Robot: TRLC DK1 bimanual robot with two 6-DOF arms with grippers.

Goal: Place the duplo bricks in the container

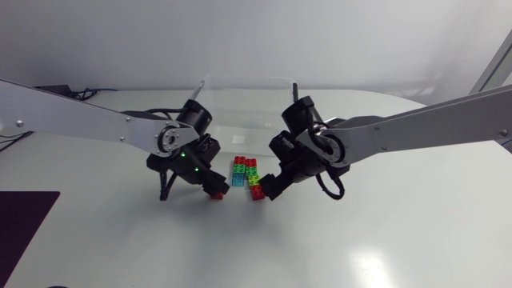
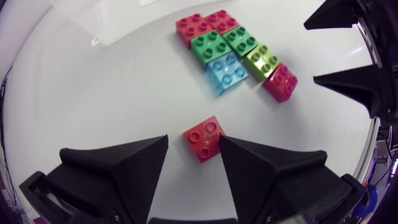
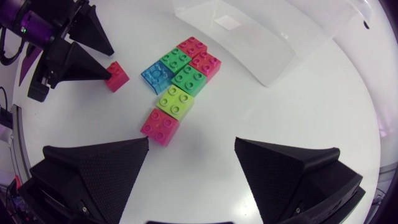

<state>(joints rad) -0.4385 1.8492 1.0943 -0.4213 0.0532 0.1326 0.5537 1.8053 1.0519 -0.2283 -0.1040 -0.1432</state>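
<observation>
left fingers (image 2: 140, 158) stood open, a lone red brick (image 2: 204, 138) between their tips on the counter (image 2: 93, 93), left of the brick cluster (image 2: 230, 46). right fingers (image 3: 118, 158) open too, near the cluster. the grasp probably needed squarer, deeper seating before closing, then a lift to the far clear container (image 3: 292, 59).
</observation>
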